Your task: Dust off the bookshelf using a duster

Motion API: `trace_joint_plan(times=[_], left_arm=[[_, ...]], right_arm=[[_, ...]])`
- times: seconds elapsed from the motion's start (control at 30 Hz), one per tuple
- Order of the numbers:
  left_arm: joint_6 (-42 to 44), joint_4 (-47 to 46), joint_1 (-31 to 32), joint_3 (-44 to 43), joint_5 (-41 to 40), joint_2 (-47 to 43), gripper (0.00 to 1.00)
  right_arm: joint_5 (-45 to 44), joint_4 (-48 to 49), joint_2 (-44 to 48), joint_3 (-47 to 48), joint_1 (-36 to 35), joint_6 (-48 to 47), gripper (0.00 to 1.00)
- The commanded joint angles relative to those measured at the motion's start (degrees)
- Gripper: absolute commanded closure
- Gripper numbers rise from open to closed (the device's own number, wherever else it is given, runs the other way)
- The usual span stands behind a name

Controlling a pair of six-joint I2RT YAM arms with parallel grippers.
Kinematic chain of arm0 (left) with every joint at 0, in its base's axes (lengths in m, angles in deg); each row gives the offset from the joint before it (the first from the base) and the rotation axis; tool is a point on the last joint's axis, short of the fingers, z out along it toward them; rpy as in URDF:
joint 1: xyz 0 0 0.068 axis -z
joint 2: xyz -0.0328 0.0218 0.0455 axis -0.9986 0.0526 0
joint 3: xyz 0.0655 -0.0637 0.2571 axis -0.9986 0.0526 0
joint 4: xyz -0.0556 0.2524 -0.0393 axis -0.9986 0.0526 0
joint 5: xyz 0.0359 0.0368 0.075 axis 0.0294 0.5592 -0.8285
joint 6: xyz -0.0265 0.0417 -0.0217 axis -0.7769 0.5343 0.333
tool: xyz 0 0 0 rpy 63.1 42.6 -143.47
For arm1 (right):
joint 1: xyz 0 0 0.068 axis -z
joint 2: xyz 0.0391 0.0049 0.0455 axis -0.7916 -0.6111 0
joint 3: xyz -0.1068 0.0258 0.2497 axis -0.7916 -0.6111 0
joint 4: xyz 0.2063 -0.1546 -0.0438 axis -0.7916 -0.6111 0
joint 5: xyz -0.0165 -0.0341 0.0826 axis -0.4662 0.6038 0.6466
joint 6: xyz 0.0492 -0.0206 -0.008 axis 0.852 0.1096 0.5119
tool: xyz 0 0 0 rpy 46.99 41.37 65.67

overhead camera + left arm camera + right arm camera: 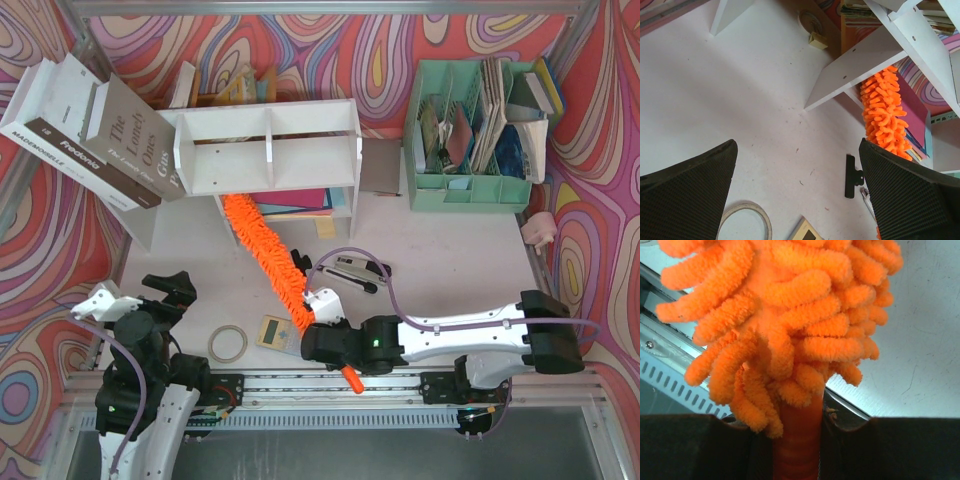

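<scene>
One long, fluffy orange chenille duster [265,245] was held slanted above the table, its tip inside the lower tier of the single white two-tier bookshelf [270,125]. Of two grippers, the right gripper [797,440] pinched its thin handle, while the left gripper [797,145] stood spread, holding nothing.

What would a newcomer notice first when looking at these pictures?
The fluffy orange duster stands out most, running diagonally from the lower tier of the white bookshelf to the right gripper, which is shut on its handle. Next come the big books leaning at the far left.
</scene>
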Motion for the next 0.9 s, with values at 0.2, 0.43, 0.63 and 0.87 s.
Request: trace_joint_plan(times=[0.2, 0.43, 0.63, 0.87], left_arm=[[0.9, -1.4, -0.4, 0.8, 0.4, 0.4, 0.01], [0.9, -1.4, -0.4, 0.9, 0.4, 0.4, 0.01], [0.9, -1.5, -0.4, 0.7, 0.4, 0.6, 0.01], [0.9, -1.5, -0.4, 0.9, 0.5, 0.5, 0.02]], right_arm=[[-8.7, 0.5, 3.1, 7.2, -0.5, -4.2, 1.00], [-8.5, 0.7, 1.8, 4.7, 0.3, -2.9, 1.00], [-8.9, -0.7, 1.4, 2.7, 1.3, 0.0, 1.00], [-11.5, -4.1, 7.7, -0.2, 1.4, 4.3, 1.00]])
